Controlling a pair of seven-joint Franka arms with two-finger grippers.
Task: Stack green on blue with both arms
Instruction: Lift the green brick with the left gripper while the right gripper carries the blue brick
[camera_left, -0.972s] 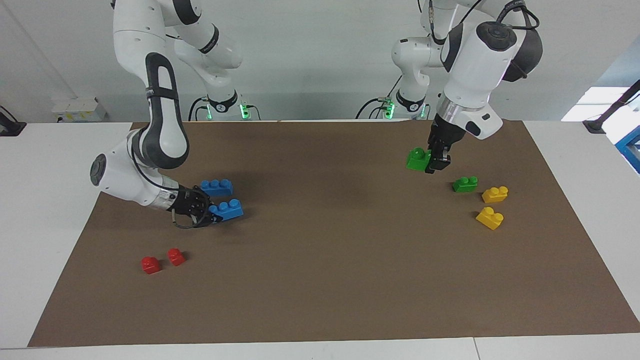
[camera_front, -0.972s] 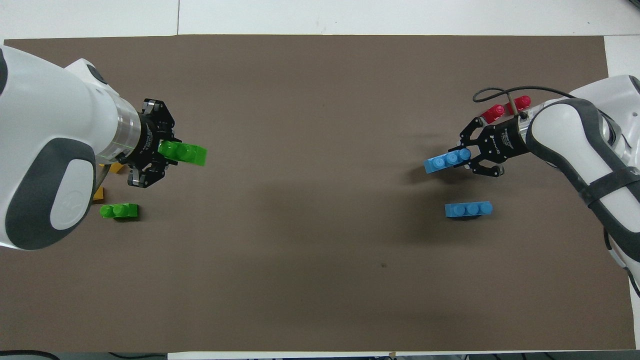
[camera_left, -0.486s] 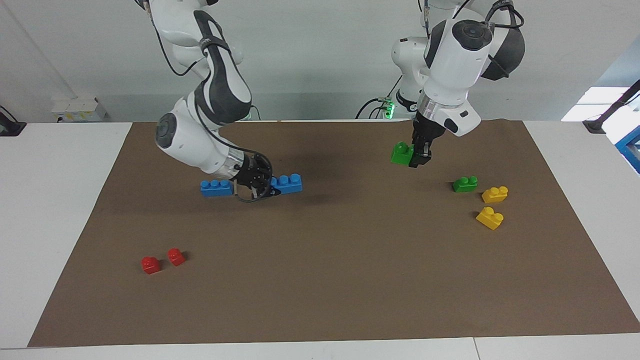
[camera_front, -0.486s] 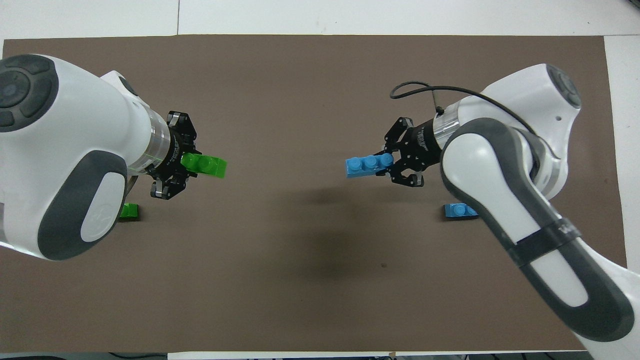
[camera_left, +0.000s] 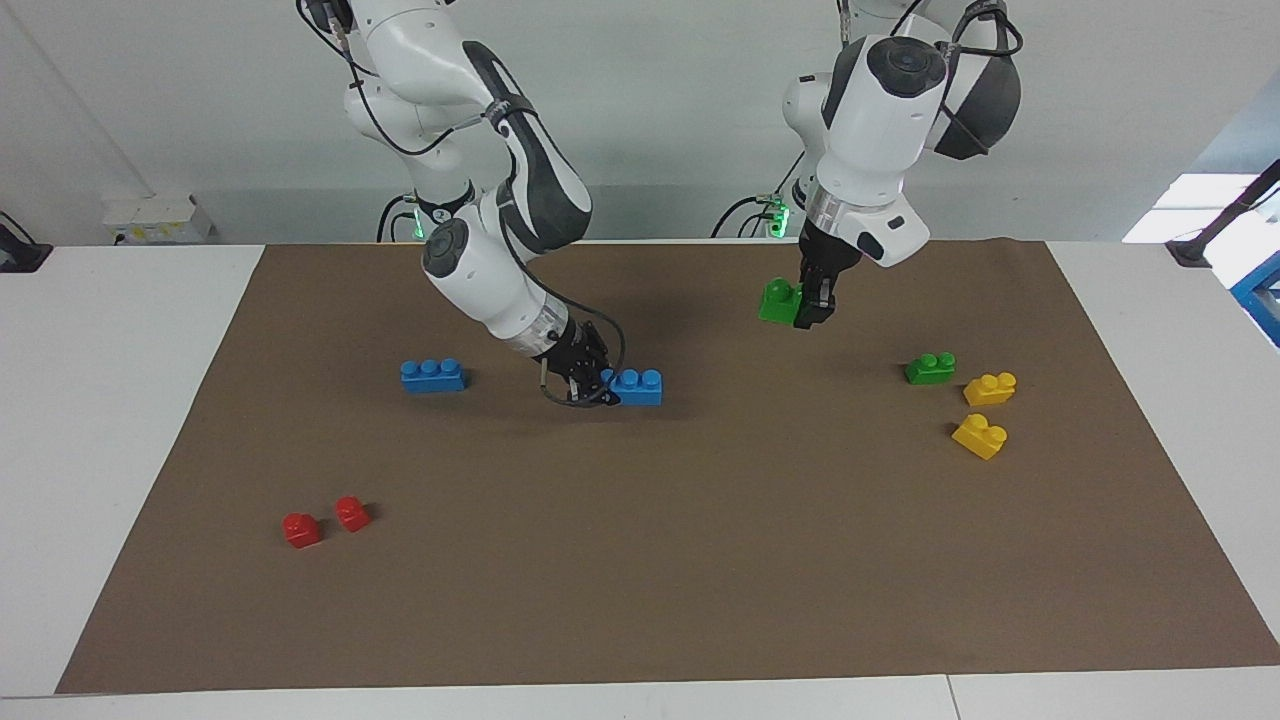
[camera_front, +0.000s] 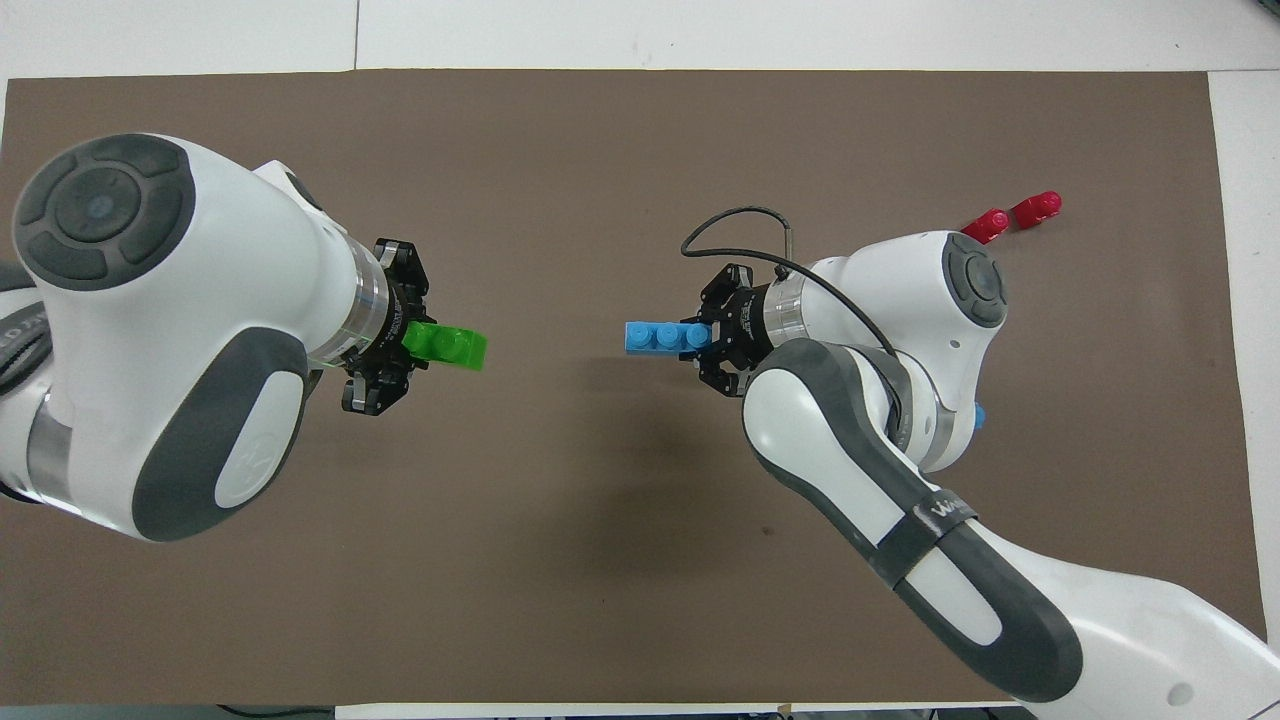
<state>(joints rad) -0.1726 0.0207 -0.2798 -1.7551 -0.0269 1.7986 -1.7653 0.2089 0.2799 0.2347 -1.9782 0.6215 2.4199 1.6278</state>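
Observation:
My left gripper (camera_left: 808, 310) is shut on a bright green two-stud brick (camera_left: 778, 300) and holds it in the air over the mat; it also shows in the overhead view (camera_front: 447, 345). My right gripper (camera_left: 603, 388) is shut on one end of a blue three-stud brick (camera_left: 638, 386), low over the middle of the mat; it does not touch. In the overhead view the blue brick (camera_front: 662, 338) and the green brick point at each other with a gap between them. A second green brick (camera_left: 930, 368) and a second blue brick (camera_left: 432, 375) lie on the mat.
A brown mat (camera_left: 700, 560) covers the table. Two yellow bricks (camera_left: 989, 388) (camera_left: 980, 436) lie beside the second green brick at the left arm's end. Two small red bricks (camera_left: 301, 529) (camera_left: 351, 513) lie at the right arm's end, farther from the robots.
Both arms have swung toward the middle of the mat. The right gripper carried the blue brick there past the second blue brick. The left gripper brought the green brick closer to it.

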